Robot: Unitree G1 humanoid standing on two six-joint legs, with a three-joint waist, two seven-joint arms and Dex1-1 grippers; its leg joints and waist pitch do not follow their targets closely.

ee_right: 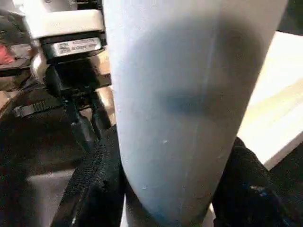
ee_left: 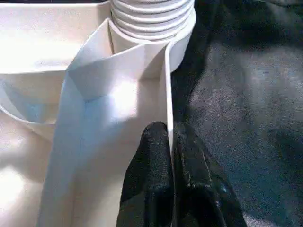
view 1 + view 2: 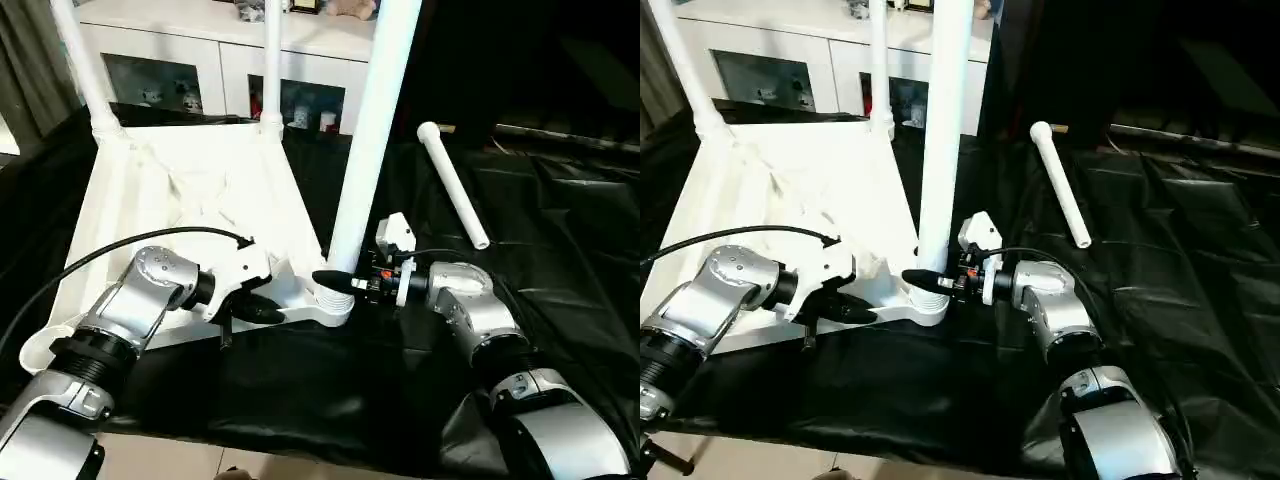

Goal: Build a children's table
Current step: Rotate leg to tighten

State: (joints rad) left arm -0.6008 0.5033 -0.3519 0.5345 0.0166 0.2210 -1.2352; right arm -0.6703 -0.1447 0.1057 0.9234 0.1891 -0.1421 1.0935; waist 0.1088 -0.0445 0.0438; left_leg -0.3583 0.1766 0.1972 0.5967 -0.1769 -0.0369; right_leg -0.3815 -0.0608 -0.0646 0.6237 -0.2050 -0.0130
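Observation:
The children's table lies upside down on a black cloth, its white ribbed top [image 3: 190, 190] facing up. Two white legs stand in the far corner sockets [image 3: 85, 60] [image 3: 272, 60]. A third leg [image 3: 370, 140] stands upright in the near right socket [image 3: 335, 305]. My right gripper [image 3: 335, 280] is shut on this leg just above the socket, one black finger [image 1: 94, 179] on each side of it. My left gripper [image 3: 262, 312] is shut on the top's thin near rim [image 2: 166, 80], close to that same socket. A loose leg [image 3: 455, 185] lies on the cloth to the right.
A white cabinet with glass doors [image 3: 200, 60] stands behind the table top. The black cloth [image 3: 560, 250] spreads wrinkled to the right and front. A black cable [image 3: 120, 245] arcs over my left forearm. Pale floor [image 3: 180, 460] shows past the cloth's near edge.

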